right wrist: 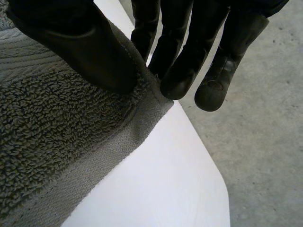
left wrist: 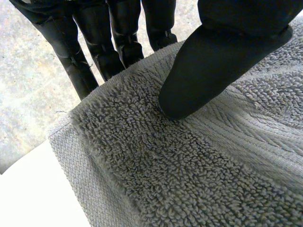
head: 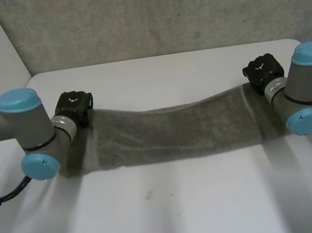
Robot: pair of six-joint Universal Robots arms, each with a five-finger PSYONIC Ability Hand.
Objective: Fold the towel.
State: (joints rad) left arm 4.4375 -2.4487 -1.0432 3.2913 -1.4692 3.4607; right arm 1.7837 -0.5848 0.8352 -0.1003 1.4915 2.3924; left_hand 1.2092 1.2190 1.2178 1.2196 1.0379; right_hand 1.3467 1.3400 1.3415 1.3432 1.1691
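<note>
White table below, grey towel stretched across it, left hand and right hand each pinching a far corner thumb-against-fingers, and that shallow right-hand hold might slip mid-fold!

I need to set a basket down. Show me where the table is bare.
Widest bare patch: the table in front of the towel, on the robot's side. Another strip runs between the towel and the wall. Crowded at both towel ends, where the left hand and right hand pinch its corners.
</note>
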